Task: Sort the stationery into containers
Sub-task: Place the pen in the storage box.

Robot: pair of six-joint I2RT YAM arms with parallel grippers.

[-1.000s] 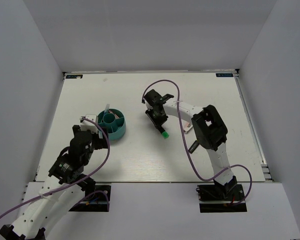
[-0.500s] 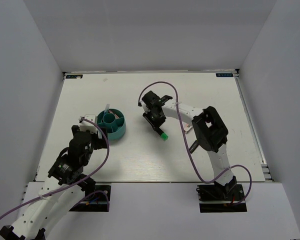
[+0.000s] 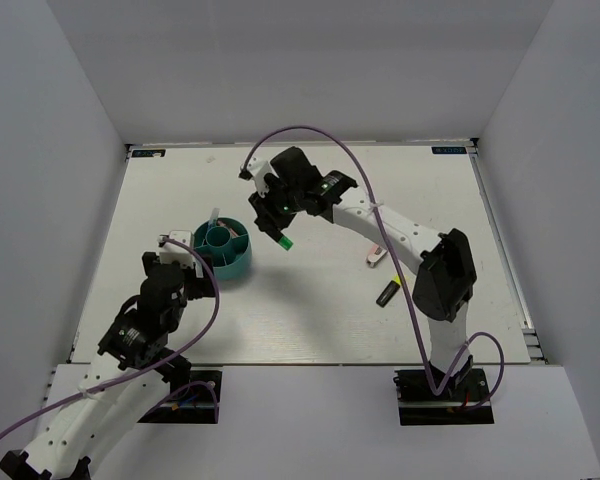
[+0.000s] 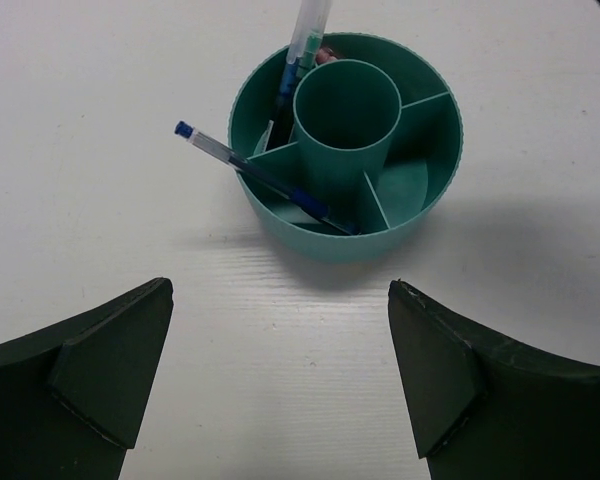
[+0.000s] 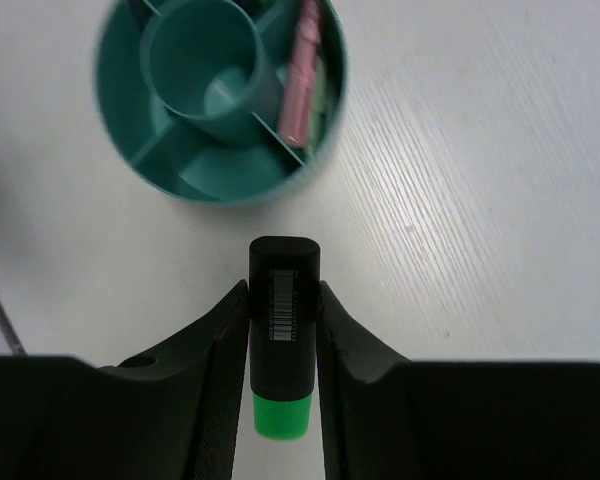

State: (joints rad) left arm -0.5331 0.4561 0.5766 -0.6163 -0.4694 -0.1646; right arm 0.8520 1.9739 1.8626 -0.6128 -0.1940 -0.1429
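Currently the black-green highlighter [image 5: 283, 335] is clamped in the right gripper [image 5: 282, 298]. Its long axis is aimed at the teal organiser [image 5: 220, 172] just ahead. The left gripper [image 4: 280, 300] is held wide open, empty, facing the organiser's other side.

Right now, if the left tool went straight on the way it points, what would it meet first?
Probably the round teal plastic organiser, at its near wall; the thin blue pen leaning over that rim might touch first.
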